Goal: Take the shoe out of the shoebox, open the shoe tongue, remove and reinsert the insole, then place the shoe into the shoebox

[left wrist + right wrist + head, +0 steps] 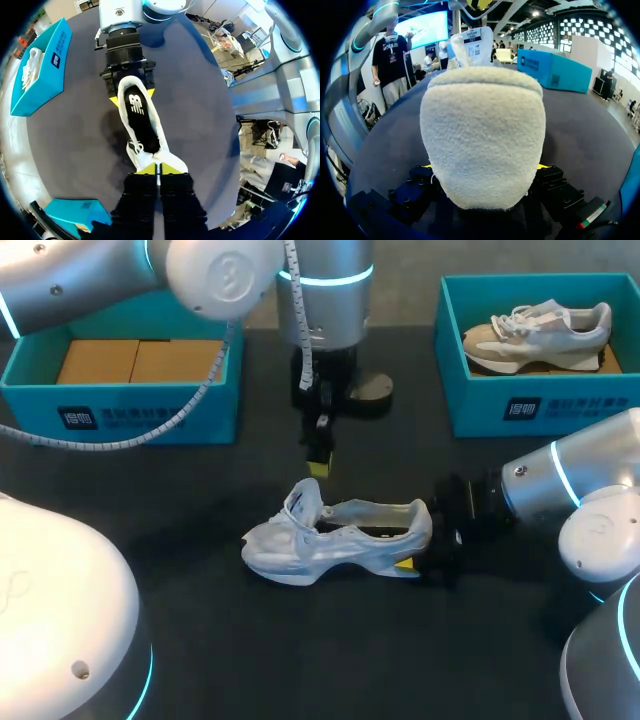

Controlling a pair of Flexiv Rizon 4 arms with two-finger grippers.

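Note:
A white shoe (335, 540) stands upright on the dark table, toe to the left, its tongue (305, 498) raised. My right gripper (418, 548) clasps the heel from both sides; the heel (482, 135) fills the space between its yellow tips. Coming straight down from above, my left gripper (318, 468) has its tips pressed together just over the tongue's top edge (472, 35), with a thin gap showing under them. From the left wrist, the dark insole (140, 117) lies inside the shoe ahead of the shut tips (159, 169).
A teal shoebox (140, 415) with a cardboard insert stands at the back left. Another teal box (560, 405) at the back right holds a beige shoe (540, 332). Bare table surrounds the white shoe.

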